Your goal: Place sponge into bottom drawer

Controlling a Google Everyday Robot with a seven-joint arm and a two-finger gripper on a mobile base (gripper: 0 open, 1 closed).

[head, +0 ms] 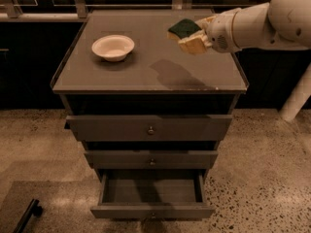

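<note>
My gripper (197, 37) is shut on the sponge (183, 29), pale yellow with a dark green top. It holds the sponge in the air above the right half of the cabinet top (146, 72); a shadow lies on the top below it. The white arm reaches in from the right. The bottom drawer (151, 191) is pulled open at the foot of the cabinet. Its inside looks empty and its small knob faces me.
A cream round bowl (113, 46) stands on the left of the cabinet top. The top drawer (150, 127) and middle drawer (151, 159) stick out slightly. A white post (296, 101) stands at the right. A dark bar (26, 216) lies on the speckled floor at lower left.
</note>
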